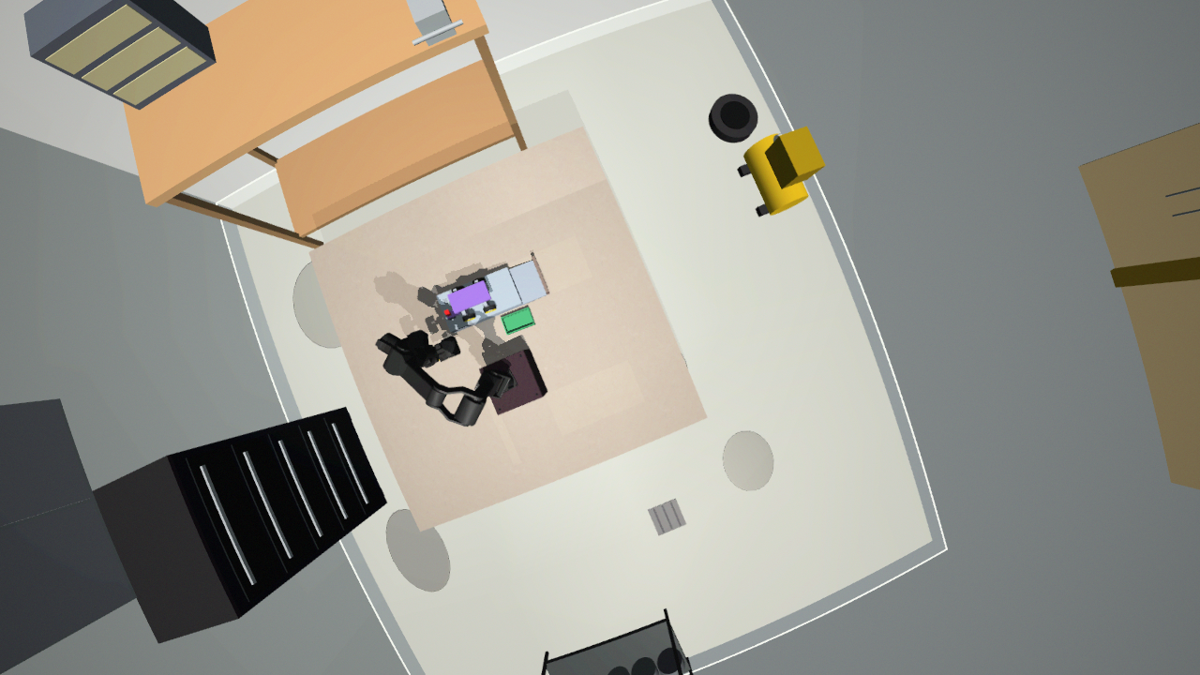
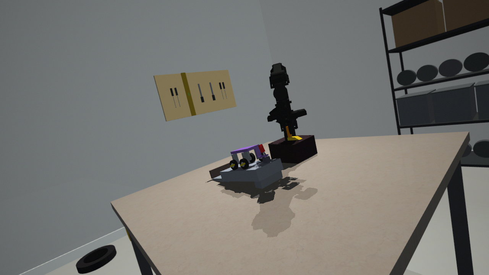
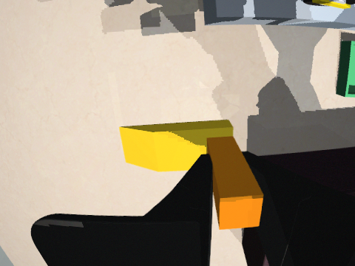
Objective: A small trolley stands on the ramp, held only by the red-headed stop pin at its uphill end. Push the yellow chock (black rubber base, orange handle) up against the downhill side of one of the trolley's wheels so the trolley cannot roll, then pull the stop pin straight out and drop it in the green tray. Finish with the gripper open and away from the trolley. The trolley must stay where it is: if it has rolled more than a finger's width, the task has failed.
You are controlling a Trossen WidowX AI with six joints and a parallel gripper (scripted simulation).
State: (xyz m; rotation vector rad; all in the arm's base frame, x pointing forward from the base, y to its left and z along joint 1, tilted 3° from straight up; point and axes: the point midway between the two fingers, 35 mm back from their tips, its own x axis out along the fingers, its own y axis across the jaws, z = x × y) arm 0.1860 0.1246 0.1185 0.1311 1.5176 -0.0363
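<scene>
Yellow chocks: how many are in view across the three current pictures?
1. The yellow chock is gripped by its orange handle, off the ramp. The top view doesn't show it distinctly; others could be hidden.

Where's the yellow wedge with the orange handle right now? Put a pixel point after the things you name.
In the wrist view, the yellow chock (image 2: 294,138) (image 3: 168,151) is held by its orange handle (image 2: 288,131) (image 3: 234,170) in the gripper (image 2: 289,136) (image 3: 223,161).

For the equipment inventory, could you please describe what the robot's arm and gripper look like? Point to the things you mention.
The arm (image 1: 436,396) (image 2: 280,93) is matte black throughout, with chunky rounded joint housings and slimmer links. The gripper (image 3: 223,161) is black too: broad, smooth, flat-faced fingers that taper towards the tips, one with a rounded outer corner. I can make out no cables or lettering.
</scene>
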